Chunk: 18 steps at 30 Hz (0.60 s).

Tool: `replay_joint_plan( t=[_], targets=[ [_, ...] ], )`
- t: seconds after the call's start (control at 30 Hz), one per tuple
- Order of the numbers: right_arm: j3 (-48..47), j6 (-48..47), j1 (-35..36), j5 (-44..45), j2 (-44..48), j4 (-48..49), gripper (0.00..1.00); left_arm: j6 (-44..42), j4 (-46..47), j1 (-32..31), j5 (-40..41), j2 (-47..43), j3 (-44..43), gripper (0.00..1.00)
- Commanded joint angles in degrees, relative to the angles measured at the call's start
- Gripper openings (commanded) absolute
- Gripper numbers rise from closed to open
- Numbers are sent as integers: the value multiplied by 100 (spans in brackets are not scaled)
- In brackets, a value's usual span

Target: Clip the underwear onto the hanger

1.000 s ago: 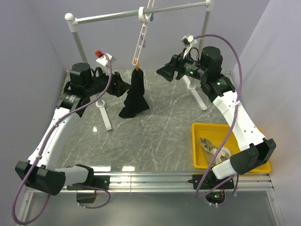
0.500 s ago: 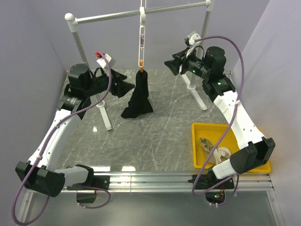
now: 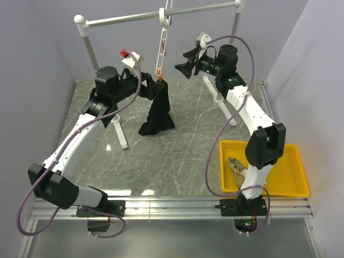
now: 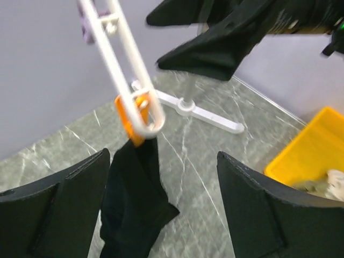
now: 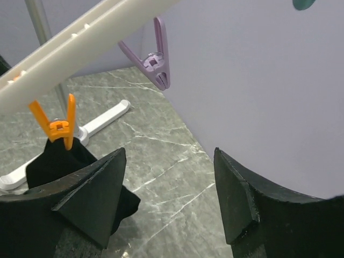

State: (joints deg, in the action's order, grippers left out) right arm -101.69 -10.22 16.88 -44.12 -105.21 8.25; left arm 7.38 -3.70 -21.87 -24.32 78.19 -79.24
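Overhead, the hook of the hanger (image 3: 161, 45) runs off the top edge just where it meets the white rail (image 3: 123, 19), so how it sits there cannot be made out. The orange clip (image 3: 158, 73) at its lower end is tiny in that view and crowded by the left gripper (image 3: 152, 90). The left wrist view shows it better, though blurred: the clip bites the top corner of the black underwear (image 3: 157, 110), which hangs in a narrow bunch from the hanger's low end. Its bottom is cut off in the left wrist view, and from above I cannot tell whether its flared foot rests on the marble table (image 3: 188, 150) or hangs just clear. In the right wrist view part of the garment is hidden behind a near finger, and a purple clip (image 5: 156, 59) shows higher on the tilted hanger. The left arm reaches from its base up and across to the right. Its gripper is level with the clip and just beside the garment, jaws spread wide with nothing between them. The right arm rises steeply, then stretches back toward the rail with its wrist turned left. The right gripper (image 3: 181, 65) points at the hanger from near by without touching it, jaws likewise wide and holding nothing. A beige cloth (image 3: 239, 166) lies in the yellow tray (image 3: 298, 174).
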Motion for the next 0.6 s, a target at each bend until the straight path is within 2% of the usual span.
replay_joint_plan(
  t=[0.0,0.03,0.23,0.4,0.57],
  targets=[
    [-404,213,-10,-229,-61,765,73,-376,300,-423,1129,90,-521,86],
    [-422,231,-10,-220,-105,783,73,-412,283,-484,1531,221,-618,86],
    [-404,108,-1,-281,-114,871,73,-553,-42,-766,2342,934,-1567,82],
    [-615,-6,-1,-378,-158,713,73,-483,-359,-766,2579,1373,-2138,78],
    [-764,37,8,-378,-246,608,73,-588,-482,-766,2634,1435,-2279,73]
  ],
)
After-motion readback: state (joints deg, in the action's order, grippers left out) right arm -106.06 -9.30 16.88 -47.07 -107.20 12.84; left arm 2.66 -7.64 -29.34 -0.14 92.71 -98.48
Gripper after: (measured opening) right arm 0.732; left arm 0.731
